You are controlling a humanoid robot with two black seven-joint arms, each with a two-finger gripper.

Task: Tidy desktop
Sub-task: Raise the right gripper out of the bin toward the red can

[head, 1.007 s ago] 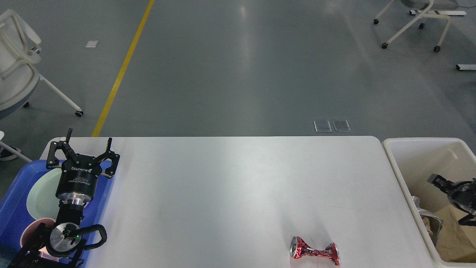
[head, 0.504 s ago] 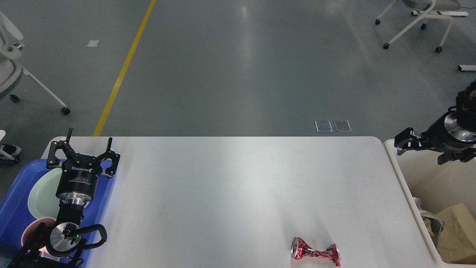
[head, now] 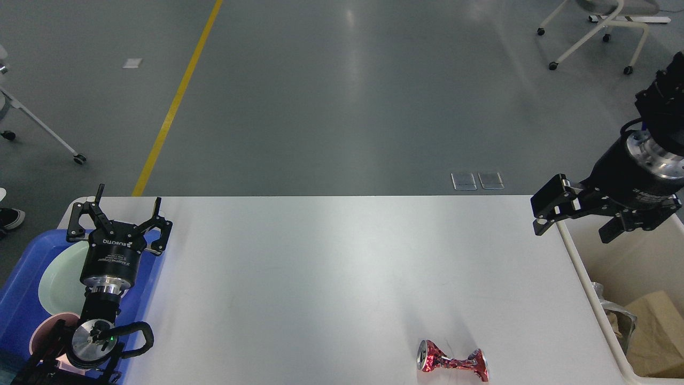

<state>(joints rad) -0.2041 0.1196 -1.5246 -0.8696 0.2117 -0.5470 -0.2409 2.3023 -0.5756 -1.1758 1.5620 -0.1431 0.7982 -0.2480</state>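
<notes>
The white desktop (head: 331, 267) fills the lower part of the head view. A crushed red can (head: 453, 362) lies on it near the front edge, right of centre. My left gripper (head: 122, 214) is open and empty, hovering over the far end of a blue tray (head: 18, 305) at the table's left end. My right gripper (head: 577, 227) is open and empty, held in the air over the table's far right corner and the near rim of the cream bin (head: 585, 283). It is well behind and to the right of the can.
The blue tray holds a pale green plate (head: 59, 280) and a pink cup (head: 40, 334), partly hidden by my left arm. The cream bin holds brown cardboard (head: 654, 331) and a crumpled silver piece (head: 614, 315). Wheeled chairs stand on the grey floor beyond.
My right gripper has risen out of the cream bin and moved up and left to the table's far right corner. My left arm and the can have not moved. The left chair rolled away.
</notes>
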